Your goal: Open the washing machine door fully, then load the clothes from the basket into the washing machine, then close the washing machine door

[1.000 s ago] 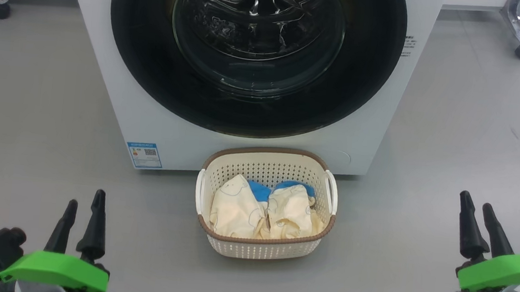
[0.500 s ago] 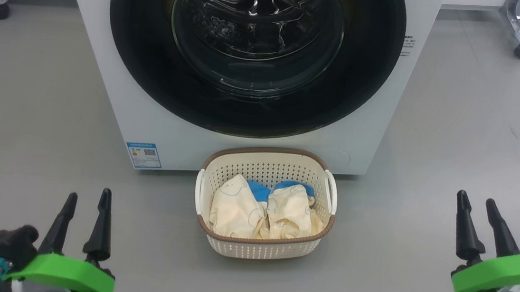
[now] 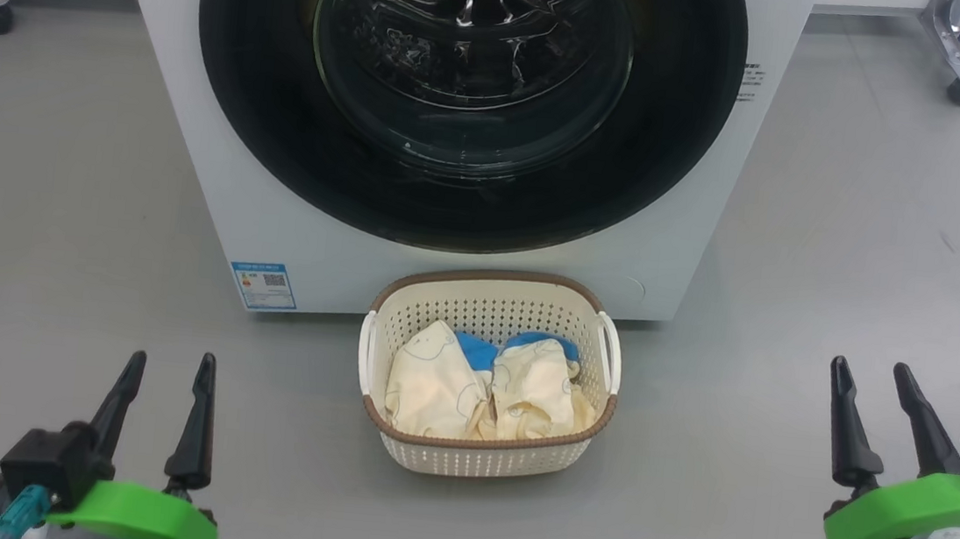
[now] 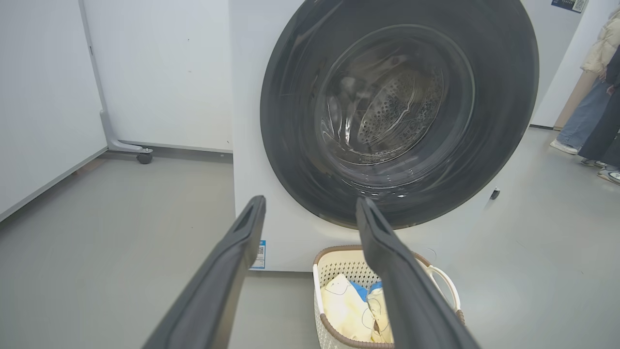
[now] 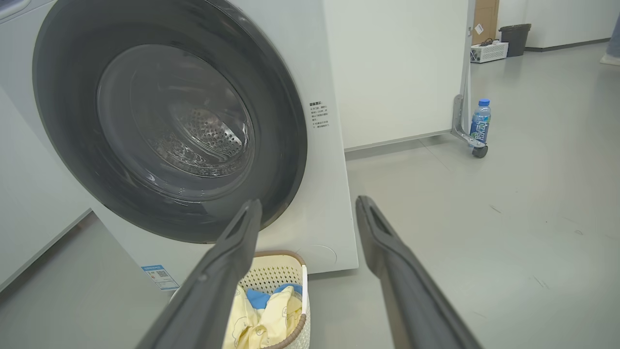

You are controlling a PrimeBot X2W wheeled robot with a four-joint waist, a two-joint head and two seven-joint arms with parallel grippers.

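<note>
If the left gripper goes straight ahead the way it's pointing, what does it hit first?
Probably the big white front-loading washing machine, near the lower edge of its closed round black-rimmed glass door; the left gripper is open, and depth is unclear.

Left hand [image 3: 174,357] lower left, jaws wide apart, pointing forward; right hand [image 3: 869,365] lower right, jaws wide apart too.

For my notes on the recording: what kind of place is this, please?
Probably a test lab, not a home: the washing machine stands free on a grey floor, with wheeled white partitions beside it.
</note>
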